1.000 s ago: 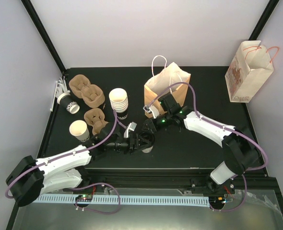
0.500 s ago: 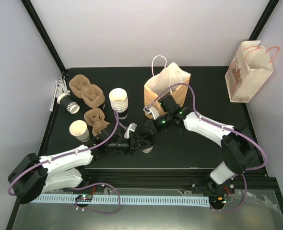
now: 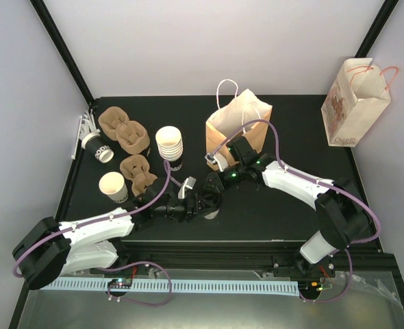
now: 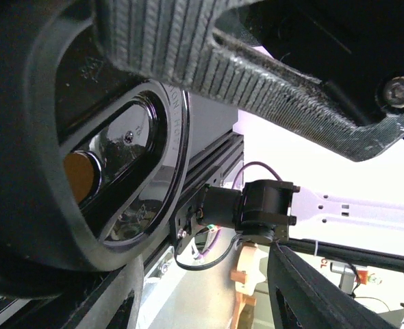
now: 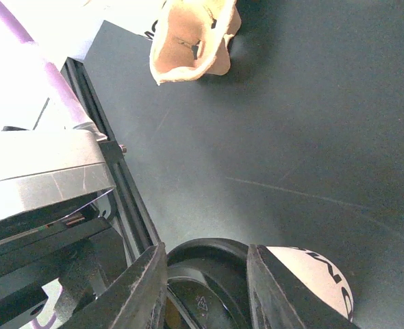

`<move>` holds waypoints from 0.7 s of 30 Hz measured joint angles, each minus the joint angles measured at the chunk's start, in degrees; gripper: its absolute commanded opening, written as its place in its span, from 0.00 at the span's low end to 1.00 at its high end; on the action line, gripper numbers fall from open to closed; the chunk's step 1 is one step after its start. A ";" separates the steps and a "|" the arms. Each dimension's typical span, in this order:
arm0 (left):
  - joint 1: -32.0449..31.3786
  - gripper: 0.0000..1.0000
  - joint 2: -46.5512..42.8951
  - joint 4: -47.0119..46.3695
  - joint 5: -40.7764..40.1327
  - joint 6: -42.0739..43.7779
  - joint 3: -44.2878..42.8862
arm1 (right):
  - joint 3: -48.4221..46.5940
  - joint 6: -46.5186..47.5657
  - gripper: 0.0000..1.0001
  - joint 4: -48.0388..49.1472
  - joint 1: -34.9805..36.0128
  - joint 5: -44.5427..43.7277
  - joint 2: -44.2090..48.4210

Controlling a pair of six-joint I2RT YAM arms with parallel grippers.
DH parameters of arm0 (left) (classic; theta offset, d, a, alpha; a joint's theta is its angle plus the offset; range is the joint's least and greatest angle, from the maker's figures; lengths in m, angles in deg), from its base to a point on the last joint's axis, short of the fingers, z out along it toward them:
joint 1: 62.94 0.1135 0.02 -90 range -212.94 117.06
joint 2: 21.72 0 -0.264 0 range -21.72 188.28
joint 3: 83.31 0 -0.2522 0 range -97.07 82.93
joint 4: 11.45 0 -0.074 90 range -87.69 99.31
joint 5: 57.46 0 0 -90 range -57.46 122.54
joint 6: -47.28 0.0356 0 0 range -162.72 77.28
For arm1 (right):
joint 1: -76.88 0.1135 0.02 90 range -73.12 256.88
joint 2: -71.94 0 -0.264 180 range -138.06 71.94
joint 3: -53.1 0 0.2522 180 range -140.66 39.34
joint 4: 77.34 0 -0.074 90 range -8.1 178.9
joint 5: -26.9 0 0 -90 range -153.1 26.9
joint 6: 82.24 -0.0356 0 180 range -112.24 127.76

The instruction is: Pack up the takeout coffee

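Right wrist view: the right pincer (image 5: 205, 255) pinches the rim of a black lid (image 5: 200, 293) at the mouth of a white paper cup (image 5: 316, 277), near the front middle of the dark worktop (image 5: 311, 137). The left pincer (image 3: 199, 204) is at the same cup from the other side; I cannot tell whether it grips. Farther off are a pulp carrier (image 5: 192, 41), a stack of cups (image 3: 169, 144), and, behind, a brown paper bag (image 3: 240, 127).
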 measured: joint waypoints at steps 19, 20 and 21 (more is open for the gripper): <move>-0.33 0.47 0.96 6.38 -1.62 0.83 -3.17 | 2.60 0.28 0.32 3.80 -1.03 0.20 0.07; -0.33 0.47 0.74 6.73 -1.75 0.85 -3.23 | 2.73 0.44 0.32 3.91 -1.11 0.09 0.07; -0.31 0.47 0.57 6.99 -1.92 0.87 -3.26 | 2.86 0.44 0.32 4.04 -1.18 0.07 0.07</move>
